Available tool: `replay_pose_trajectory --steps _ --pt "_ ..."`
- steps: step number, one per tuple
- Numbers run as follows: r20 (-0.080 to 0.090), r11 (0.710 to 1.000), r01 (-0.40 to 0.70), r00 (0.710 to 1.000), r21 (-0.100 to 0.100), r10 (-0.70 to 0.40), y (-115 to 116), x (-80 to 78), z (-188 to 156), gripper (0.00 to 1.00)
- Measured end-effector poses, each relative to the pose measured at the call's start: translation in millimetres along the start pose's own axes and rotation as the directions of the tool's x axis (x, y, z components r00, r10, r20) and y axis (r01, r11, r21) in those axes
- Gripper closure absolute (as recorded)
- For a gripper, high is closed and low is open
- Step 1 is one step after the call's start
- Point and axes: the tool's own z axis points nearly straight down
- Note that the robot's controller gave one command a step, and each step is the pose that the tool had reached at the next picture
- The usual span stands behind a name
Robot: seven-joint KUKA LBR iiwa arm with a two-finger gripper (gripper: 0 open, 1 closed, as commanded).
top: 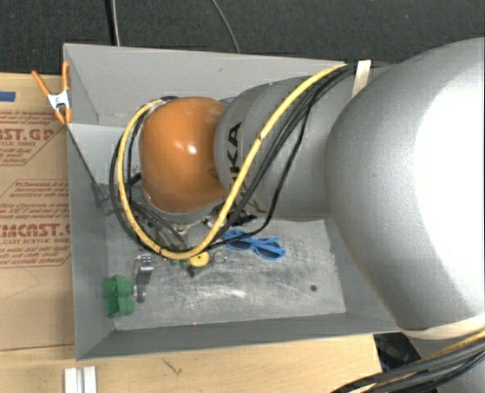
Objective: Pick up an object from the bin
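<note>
- I am reaching into the bin (87, 219) from the right, and my arm (390, 178) is covering most of the bin to the right of my orange cover (181, 154)
- The orange cover is facing up toward the camera, and a yellow cable (126, 166) is looping round the left of the orange cover and passing under it
- My gripper (175, 231) is hanging just below the orange cover, low over the bin floor
- The orange cover and the cables are hiding most of my gripper, so I cannot tell whether my jaws are standing wide or narrow, or whether they are holding anything
- A blue thing (255, 246), thin and looped, is lying flat on the floor below and to the right of the orange cover, just beside my gripper and close under my arm
- A small grey metal piece (142, 272) is lying below and a little left of the orange cover, near my gripper but apart from it
- A green block (119, 295) is lying farther below and left of the orange cover, just beside the grey metal piece
- I am not seeing clearly which of these three my gripper is standing over; the blue thing and the grey metal piece are lying nearest to it
</note>
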Motion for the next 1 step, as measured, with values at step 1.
replay_pose_trajectory --steps 1 --pt "0.016 0.986 0.165 0.986 -0.002 -0.165 11.0 39.5 74.6 0.00"
